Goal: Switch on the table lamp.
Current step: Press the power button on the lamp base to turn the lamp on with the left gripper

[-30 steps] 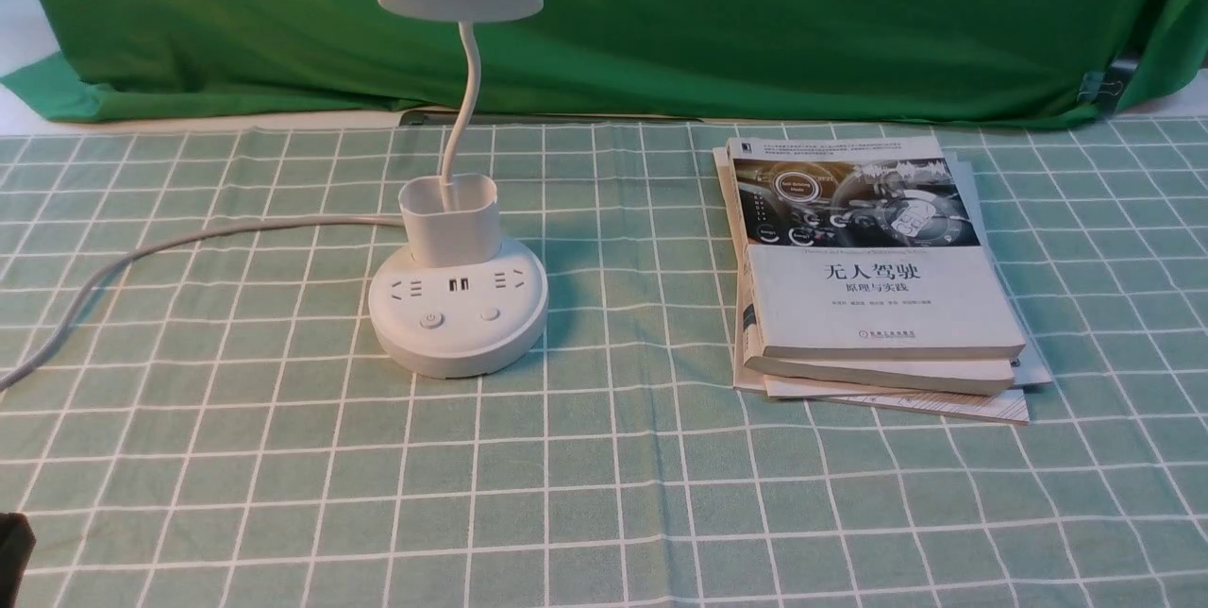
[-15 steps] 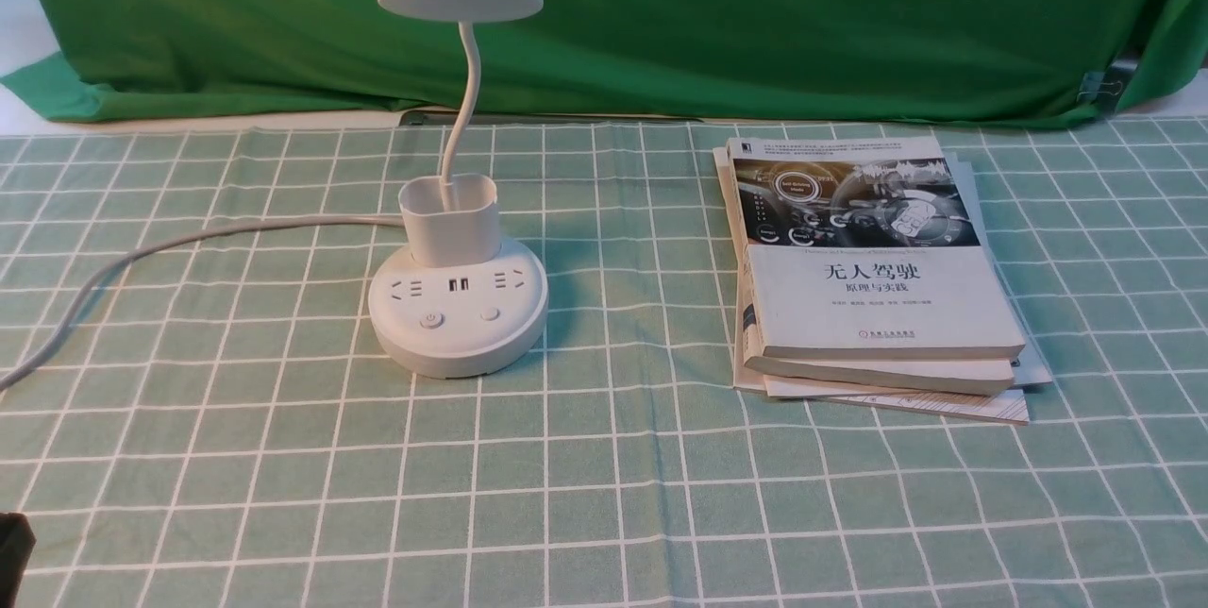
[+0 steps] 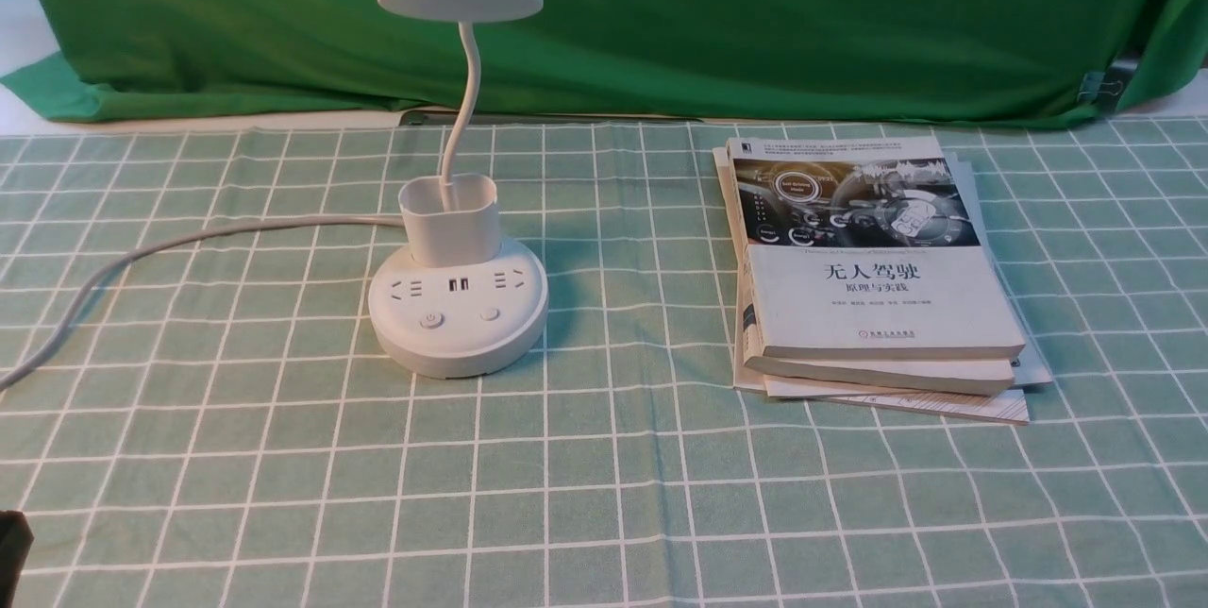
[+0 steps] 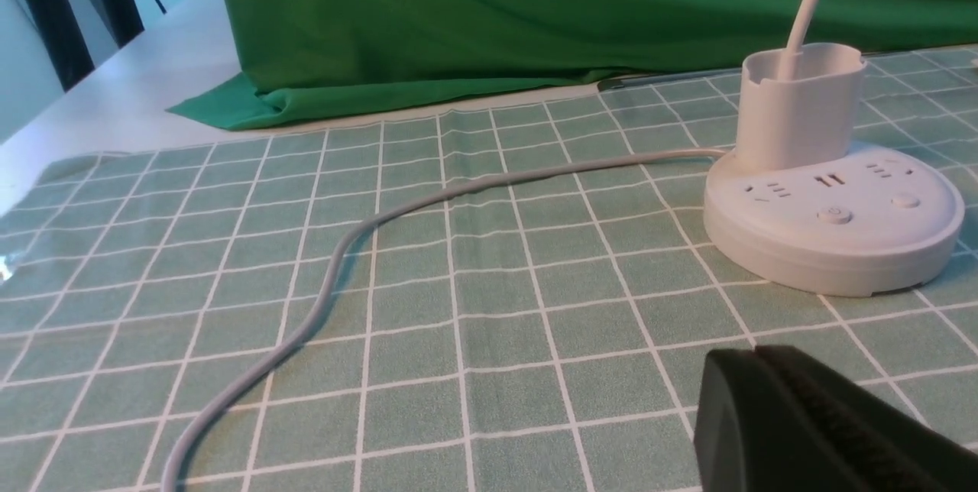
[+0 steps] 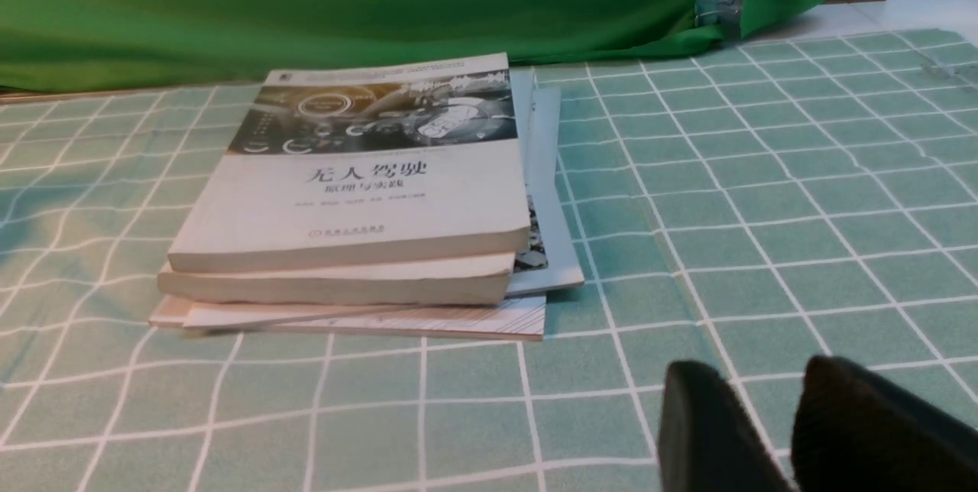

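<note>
Table lamp upright on checked cloth, well left of book stack; cord trailing farther left. Left gripper low, left of stack beyond lamp; right gripper well short of stack. Both touching nothing; left shut, right part open.

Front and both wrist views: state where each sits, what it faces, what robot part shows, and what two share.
Front: between arms, facing forward over lamp and books; dark sliver at near-left corner.
Left wrist: on left arm, facing lamp; left hand shows.
Right wrist: on right arm, facing books; right hand shows.
Front and left wrist share the lamp.
</note>
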Motion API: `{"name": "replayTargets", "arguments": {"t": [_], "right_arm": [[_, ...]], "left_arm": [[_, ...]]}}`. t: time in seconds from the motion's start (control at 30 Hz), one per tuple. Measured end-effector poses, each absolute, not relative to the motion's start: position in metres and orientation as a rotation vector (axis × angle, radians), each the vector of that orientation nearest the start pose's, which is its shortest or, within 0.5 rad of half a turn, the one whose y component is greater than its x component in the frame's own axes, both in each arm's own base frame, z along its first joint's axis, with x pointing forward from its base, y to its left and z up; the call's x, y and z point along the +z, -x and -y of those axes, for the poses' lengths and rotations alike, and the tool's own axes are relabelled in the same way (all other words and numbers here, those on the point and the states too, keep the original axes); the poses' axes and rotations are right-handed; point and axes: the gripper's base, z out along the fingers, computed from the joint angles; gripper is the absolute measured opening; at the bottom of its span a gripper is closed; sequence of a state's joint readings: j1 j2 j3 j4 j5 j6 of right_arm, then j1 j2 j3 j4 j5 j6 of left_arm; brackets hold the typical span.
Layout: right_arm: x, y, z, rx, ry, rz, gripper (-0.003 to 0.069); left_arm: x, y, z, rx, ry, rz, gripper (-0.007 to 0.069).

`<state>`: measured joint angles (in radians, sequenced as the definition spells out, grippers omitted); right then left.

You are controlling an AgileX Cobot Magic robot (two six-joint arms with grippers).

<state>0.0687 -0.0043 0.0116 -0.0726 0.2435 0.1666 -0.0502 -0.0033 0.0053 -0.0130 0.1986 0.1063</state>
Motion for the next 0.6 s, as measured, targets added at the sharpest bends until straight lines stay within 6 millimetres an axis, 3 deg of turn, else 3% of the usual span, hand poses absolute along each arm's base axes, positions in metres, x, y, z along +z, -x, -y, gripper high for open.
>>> {"name": "replayTargets", "arguments": {"t": [0.23,0.47,0.6], "right_arm": [[0.187,-0.055,-0.002,0.106,-0.037,-1.735,0.0241],[0.187,-0.055,-0.002,0.106,-0.037,-1.735,0.0241],[0.187,-0.055,-0.002,0.106,-0.037,-1.735,0.0241]], "left_arm": [[0.227,-0.053,0.003,0.055,-0.110,-1.305,0.0021],[0.263,-0.034,0.005,0.076,-0.114,-0.855,0.0021],[0.276,-0.021,0.005,-0.096,-0.049,-0.661,0.0021]]}}
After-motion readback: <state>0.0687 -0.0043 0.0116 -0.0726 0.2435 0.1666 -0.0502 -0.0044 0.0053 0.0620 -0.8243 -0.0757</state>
